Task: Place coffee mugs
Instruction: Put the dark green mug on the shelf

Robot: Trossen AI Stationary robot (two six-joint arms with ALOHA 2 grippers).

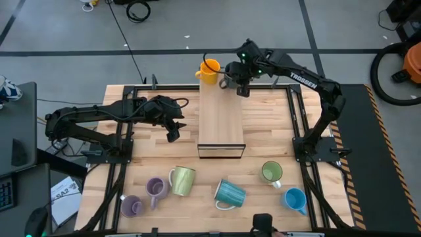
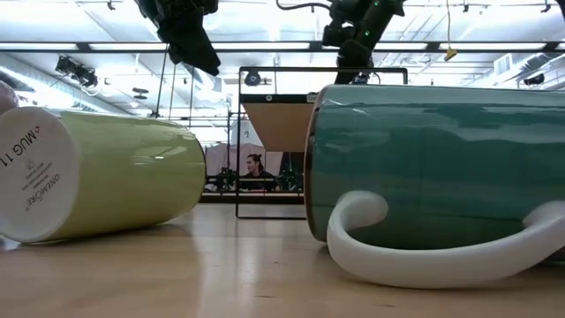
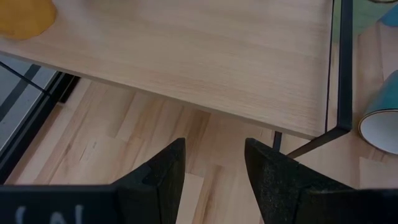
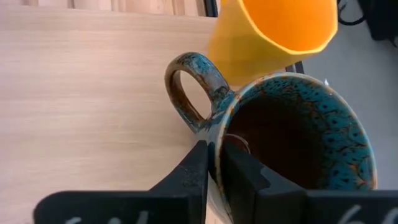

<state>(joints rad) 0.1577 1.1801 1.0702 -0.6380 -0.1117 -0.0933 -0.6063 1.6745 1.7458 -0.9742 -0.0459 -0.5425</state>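
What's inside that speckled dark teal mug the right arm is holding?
Nothing visible: the dark teal mug shows a dark brown, empty-looking inside under a speckled rim. The right pincer grips its wall, one finger inside, covering part of the interior. The orange mug stands just beyond it.

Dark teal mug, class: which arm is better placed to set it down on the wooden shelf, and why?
Right. The right gripper is shut on the dark teal mug rim, at the wooden shelf beside the orange mug. The left gripper is open and empty, beside the shelf.

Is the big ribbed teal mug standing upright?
No, the ribbed teal mug lies on its side on the table, handle down toward the wood.
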